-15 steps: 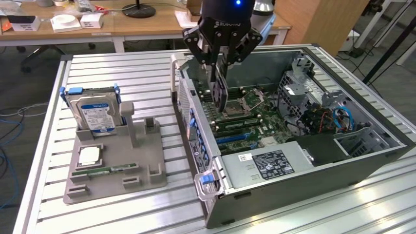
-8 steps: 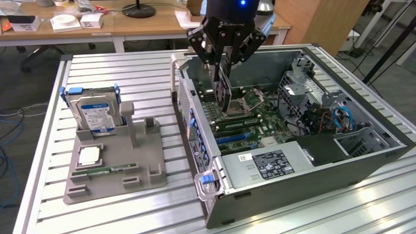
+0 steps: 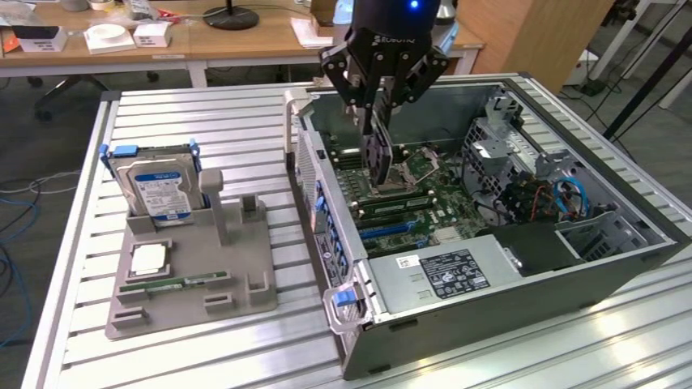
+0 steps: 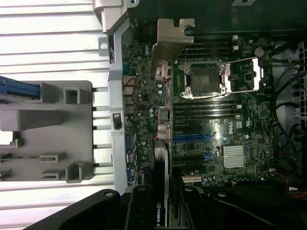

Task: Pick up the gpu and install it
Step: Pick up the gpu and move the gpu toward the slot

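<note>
The gpu (image 3: pixel 378 156), a thin dark card, hangs on edge inside the open computer case (image 3: pixel 605 251), just above the motherboard (image 3: pixel 433 207). My gripper (image 3: pixel 373 113) is shut on its upper edge. In the wrist view the gpu (image 4: pixel 162 165) shows edge-on between my gripper's (image 4: pixel 163 207) fingers. Its silvery bracket (image 4: pixel 171 40) points toward the case's far side wall. The card hovers over the motherboard (image 4: pixel 225 124) near the CPU socket (image 4: pixel 204 79), beside the blue expansion slots (image 4: pixel 194 139).
A grey parts holder (image 3: pixel 232 284) lies on the slatted table at the exterior view's left. It carries a hard drive (image 3: pixel 157 188), a processor chip (image 3: pixel 147 259) and a green memory stick (image 3: pixel 178 284). The case holds a power supply (image 3: pixel 454 271), cables (image 3: pixel 562 198) and a drive cage (image 3: pixel 503 150).
</note>
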### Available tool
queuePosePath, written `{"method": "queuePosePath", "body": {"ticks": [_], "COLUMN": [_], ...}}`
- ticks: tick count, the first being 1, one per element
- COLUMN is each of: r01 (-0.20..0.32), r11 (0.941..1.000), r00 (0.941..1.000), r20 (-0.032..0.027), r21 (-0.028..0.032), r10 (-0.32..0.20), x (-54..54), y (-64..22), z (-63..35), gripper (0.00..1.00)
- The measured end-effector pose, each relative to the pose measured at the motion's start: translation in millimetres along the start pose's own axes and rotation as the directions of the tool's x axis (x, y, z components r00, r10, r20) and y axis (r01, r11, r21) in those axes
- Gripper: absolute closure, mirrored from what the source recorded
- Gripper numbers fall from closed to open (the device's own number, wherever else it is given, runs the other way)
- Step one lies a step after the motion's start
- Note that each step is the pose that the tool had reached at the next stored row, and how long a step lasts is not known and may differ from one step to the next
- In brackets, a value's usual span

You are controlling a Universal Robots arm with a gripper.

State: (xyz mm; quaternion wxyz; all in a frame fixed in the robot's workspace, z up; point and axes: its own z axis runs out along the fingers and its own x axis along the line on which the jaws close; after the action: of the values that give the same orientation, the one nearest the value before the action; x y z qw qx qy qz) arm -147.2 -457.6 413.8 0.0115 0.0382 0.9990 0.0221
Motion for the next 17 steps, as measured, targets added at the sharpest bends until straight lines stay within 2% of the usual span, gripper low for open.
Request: {"method": "queuePosePath", "body": {"ticks": [17], "r01": [0.0], "r11": [1.0], "r00": [1.0], "r20": [0.0], "r21": [0.0], "r10": [0.0], "x": [-14.8], "y": [1.1], "z": [0.4], "gripper": [0.74]}}
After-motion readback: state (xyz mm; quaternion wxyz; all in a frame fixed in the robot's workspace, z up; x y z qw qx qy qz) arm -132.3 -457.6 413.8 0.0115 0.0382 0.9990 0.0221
